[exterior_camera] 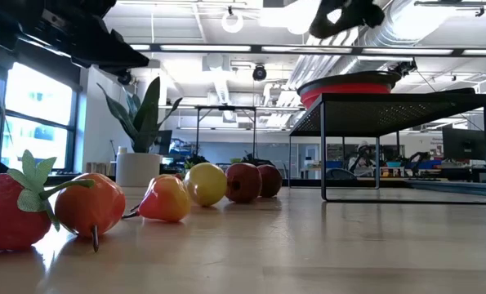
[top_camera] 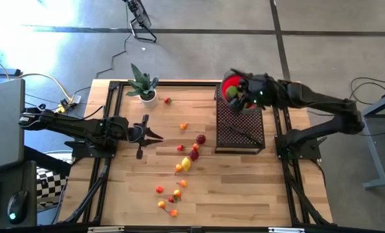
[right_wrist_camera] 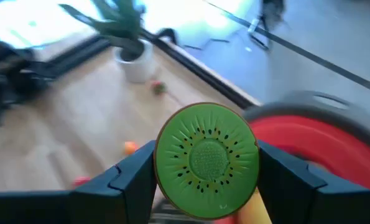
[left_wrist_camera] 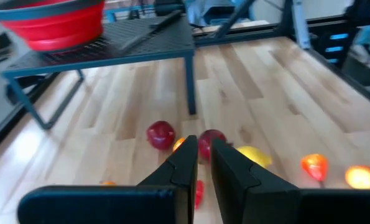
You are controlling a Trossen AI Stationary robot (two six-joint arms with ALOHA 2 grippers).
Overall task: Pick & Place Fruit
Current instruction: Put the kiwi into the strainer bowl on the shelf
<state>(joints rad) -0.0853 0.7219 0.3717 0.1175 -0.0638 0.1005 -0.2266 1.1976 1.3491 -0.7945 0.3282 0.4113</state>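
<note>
I am pinching a kiwi half (right_wrist_camera: pixel 206 160) between my right gripper (right_wrist_camera: pixel 207 177) fingers, spread wide across its rim, hovering over the red bowl (right_wrist_camera: pixel 324 146) on the mesh stand (top_camera: pixel 239 126), at two o'clock on the table. It is looking light, rigid and slick, so edge-gripping seems safest. My left gripper (left_wrist_camera: pixel 200 171), nearly closed and empty, is waiting at nine o'clock; the other fruits (top_camera: pixel 186 164) are lying scattered mid-table.

Grey concrete floor (top_camera: pixel 198 55) surrounds the table; tall windows (exterior_camera: pixel 30 106) at left, white ceiling ducts (exterior_camera: pixel 426 28) overhead.
</note>
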